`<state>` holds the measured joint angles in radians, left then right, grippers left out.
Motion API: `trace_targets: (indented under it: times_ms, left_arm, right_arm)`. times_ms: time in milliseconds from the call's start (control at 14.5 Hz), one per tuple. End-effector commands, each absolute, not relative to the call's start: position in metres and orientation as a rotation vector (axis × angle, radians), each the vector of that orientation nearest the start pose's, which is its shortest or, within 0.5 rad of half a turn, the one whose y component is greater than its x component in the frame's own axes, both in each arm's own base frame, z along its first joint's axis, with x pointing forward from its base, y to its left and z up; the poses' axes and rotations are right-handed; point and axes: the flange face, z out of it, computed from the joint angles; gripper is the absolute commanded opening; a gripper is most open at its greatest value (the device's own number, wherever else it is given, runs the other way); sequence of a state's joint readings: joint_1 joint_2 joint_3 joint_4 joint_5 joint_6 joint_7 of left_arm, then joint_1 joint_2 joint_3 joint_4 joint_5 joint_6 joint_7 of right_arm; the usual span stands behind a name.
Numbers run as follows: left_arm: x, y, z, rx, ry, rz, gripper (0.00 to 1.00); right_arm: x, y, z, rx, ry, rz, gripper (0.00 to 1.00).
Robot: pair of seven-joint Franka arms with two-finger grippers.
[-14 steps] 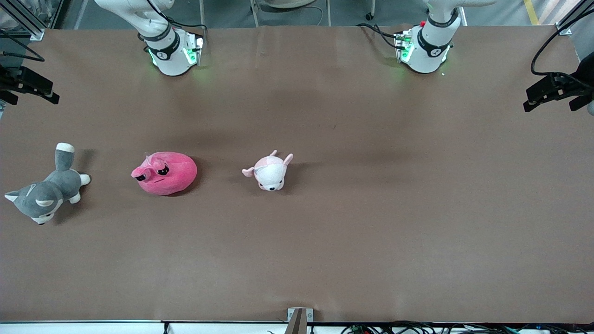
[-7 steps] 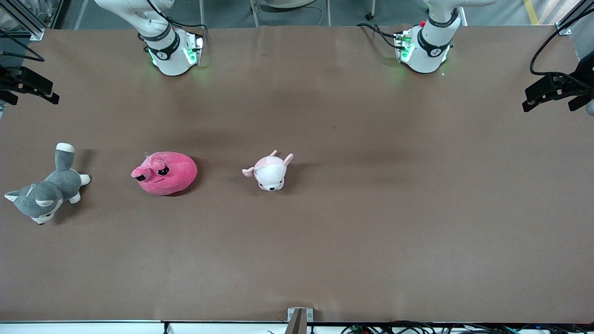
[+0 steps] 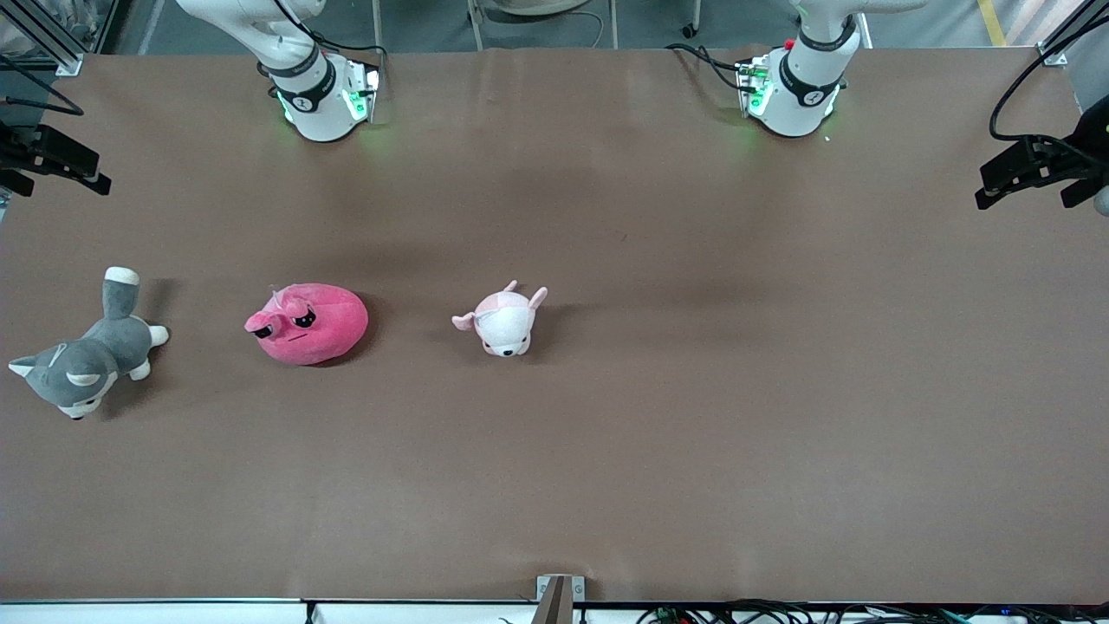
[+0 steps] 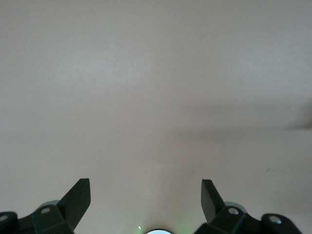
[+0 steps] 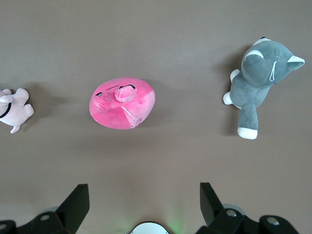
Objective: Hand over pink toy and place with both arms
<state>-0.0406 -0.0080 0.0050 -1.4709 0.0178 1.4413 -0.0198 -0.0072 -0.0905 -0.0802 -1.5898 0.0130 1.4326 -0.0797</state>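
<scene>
The pink toy [image 3: 308,323], a round magenta plush with dark half-closed eyes, lies on the brown table toward the right arm's end. It also shows in the right wrist view [image 5: 123,103]. My right gripper [image 5: 145,196] is open and empty, high above the table, with the pink toy well clear of its fingers. My left gripper [image 4: 146,192] is open and empty over bare table. Both grippers show at the edges of the front view; the arm bases do too.
A pale pink-and-white plush [image 3: 504,321] lies mid-table beside the pink toy, also at the edge of the right wrist view [image 5: 13,113]. A grey-and-white dog plush [image 3: 82,360] lies at the right arm's end, also in the right wrist view [image 5: 257,84].
</scene>
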Motion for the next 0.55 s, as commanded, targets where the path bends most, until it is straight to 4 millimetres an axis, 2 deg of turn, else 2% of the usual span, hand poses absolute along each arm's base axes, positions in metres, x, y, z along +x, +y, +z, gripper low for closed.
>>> trace_targets:
  times_ms: [0, 484]
  left_arm:
    - [0.5326, -0.0181, 0.6693, -3.129, 0.053, 0.007, 1.00]
    - [0.5326, -0.0189, 0.6693, -3.129, 0.053, 0.007, 1.00]
  right_arm:
    - [0.5037, -0.0421, 0.6531, -3.114, 0.028, 0.086, 1.00]
    - [0.5040, -0.0382, 0.6531, -3.114, 0.013, 0.086, 1.00]
